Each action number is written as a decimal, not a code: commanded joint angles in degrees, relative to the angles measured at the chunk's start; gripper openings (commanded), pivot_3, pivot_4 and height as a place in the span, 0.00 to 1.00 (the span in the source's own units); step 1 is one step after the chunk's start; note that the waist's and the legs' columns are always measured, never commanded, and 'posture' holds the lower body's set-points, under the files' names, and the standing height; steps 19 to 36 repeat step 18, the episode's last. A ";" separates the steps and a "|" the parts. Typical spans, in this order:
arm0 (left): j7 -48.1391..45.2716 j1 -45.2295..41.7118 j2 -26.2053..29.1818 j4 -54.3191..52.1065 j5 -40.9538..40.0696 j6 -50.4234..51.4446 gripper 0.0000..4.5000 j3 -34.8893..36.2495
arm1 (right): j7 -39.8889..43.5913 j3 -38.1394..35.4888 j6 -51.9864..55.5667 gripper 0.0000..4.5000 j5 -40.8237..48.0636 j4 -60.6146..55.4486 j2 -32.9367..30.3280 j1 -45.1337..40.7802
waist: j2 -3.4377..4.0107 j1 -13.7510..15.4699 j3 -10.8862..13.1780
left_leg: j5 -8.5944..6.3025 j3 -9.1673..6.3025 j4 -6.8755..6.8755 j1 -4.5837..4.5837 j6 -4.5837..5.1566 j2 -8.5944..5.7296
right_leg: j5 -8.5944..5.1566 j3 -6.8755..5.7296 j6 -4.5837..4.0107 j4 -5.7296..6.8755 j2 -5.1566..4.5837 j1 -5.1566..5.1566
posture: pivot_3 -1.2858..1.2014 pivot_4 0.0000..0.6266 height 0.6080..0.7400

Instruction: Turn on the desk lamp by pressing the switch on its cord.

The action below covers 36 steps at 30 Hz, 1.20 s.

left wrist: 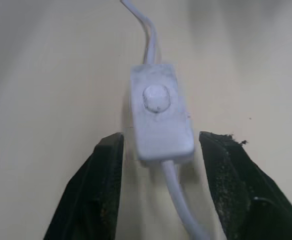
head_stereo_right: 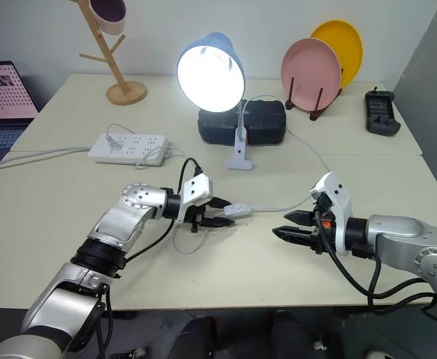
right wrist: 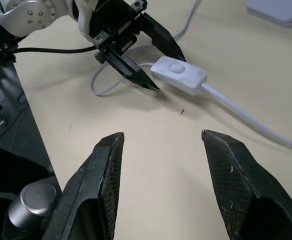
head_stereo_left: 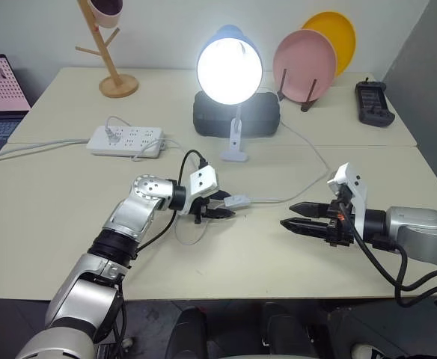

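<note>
The right gripper (head_stereo_left: 289, 224) is hanging over the near table (head_stereo_left: 69, 247), fingers apart and holding nothing. The left gripper (head_stereo_left: 224, 212) is sitting with its fingers apart on both sides of the switch (head_stereo_left: 237, 200), which is lying flat on the cord (head_stereo_left: 293, 196). Farther back, the desk lamp (head_stereo_left: 229, 66) is glowing bright.

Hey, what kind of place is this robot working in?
Likely an office or lab workspace: pale desks pushed together, a laptop at the edge, a power strip, and a lit desk lamp.
</note>
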 commanded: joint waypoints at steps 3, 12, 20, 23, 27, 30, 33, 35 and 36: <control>-3.76 -0.10 8.23 -11.55 -7.04 9.67 0.84 8.14 | 6.52 -0.59 -3.44 0.57 -7.11 1.31 -1.46 -1.67 | 0.01 -0.08 0.00 | 0.00 0.00 0.00 0.04 0.00 0.01 | 0.00 0.00 0.00 0.08 0.00 -0.01 | 0.52 0.24 1.00; -4.07 8.73 26.54 -18.49 -10.06 19.72 0.99 20.83 | 22.53 -3.01 -10.33 0.57 -18.69 9.87 -9.70 -2.20 | 0.03 -0.07 0.04 | 0.00 0.06 -0.02 0.06 0.00 0.02 | -0.02 0.01 -0.01 0.07 -0.02 -0.06 | 0.52 0.24 1.00; -2.73 14.94 28.76 -21.17 -11.04 19.82 0.99 23.78 | 28.56 -2.43 -14.27 0.57 -23.95 13.25 -11.03 -0.61 | 0.02 0.17 0.04 | 0.00 0.06 -0.01 0.05 -0.01 0.03 | -0.03 -0.02 -0.02 0.07 -0.04 -0.06 | 0.52 0.24 1.00; -2.73 14.94 28.76 -21.17 -11.04 19.82 0.99 23.78 | 28.56 -2.43 -14.27 0.57 -23.95 13.25 -11.03 -0.61 | 0.02 0.17 0.04 | 0.00 0.06 -0.01 0.05 -0.01 0.03 | -0.03 -0.02 -0.02 0.07 -0.04 -0.06 | 0.52 0.24 1.00; -2.73 14.94 28.76 -21.17 -11.04 19.82 0.99 23.78 | 28.56 -2.43 -14.27 0.57 -23.95 13.25 -11.03 -0.61 | 0.02 0.17 0.04 | 0.00 0.06 -0.01 0.05 -0.01 0.03 | -0.03 -0.02 -0.02 0.07 -0.04 -0.06 | 0.52 0.24 1.00; -2.73 14.94 28.76 -21.17 -11.04 19.82 0.99 23.78 | 28.56 -2.43 -14.27 0.57 -23.95 13.25 -11.03 -0.61 | 0.02 0.17 0.04 | 0.00 0.06 -0.01 0.05 -0.01 0.03 | -0.03 -0.02 -0.02 0.07 -0.04 -0.06 | 0.52 0.24 1.00; -2.73 14.94 28.76 -21.17 -11.04 19.82 0.99 23.78 | 28.56 -2.43 -14.27 0.57 -23.95 13.25 -11.03 -0.61 | 0.02 0.17 0.04 | 0.00 0.06 -0.01 0.05 -0.01 0.03 | -0.03 -0.02 -0.02 0.07 -0.04 -0.06 | 0.52 0.24 1.00; -2.73 14.94 28.76 -21.17 -11.04 19.82 0.99 23.78 | 28.56 -2.43 -14.27 0.57 -23.95 13.25 -11.03 -0.61 | 0.02 0.17 0.04 | 0.00 0.06 -0.01 0.05 -0.01 0.03 | -0.03 -0.02 -0.02 0.07 -0.04 -0.06 | 0.52 0.24 1.00; -2.73 14.94 28.76 -21.17 -11.04 19.82 0.99 23.78 | 28.56 -2.43 -14.27 0.57 -23.95 13.25 -11.03 -0.61 | 0.02 0.17 0.04 | 0.00 0.06 -0.01 0.05 -0.01 0.03 | -0.03 -0.02 -0.02 0.07 -0.04 -0.06 | 0.52 0.24 1.00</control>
